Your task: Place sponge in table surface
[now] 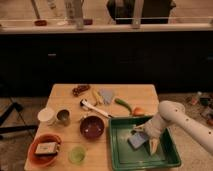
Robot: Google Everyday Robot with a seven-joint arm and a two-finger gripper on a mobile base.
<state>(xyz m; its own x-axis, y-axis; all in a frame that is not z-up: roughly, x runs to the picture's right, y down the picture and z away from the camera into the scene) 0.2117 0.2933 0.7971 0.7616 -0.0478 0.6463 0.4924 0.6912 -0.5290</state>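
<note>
Item, sponge [136, 140]: I see it lying in the green tray [120, 152] at 5 o'clock on the table surface [142, 94], long axis roughly 1-to-7 o'clock, gripper [151, 145] at its 3 o'clock edge, opening and hold I cannot tell; bare wood at the table's 1 o'clock corner.

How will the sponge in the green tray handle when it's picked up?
The sponge is a small blocky piece lying flat in the green tray, so it is probably light and unlikely to roll. It looks soft, so it may squash under a pinch rather than slip. The end effector hangs over it inside the tray.
</note>
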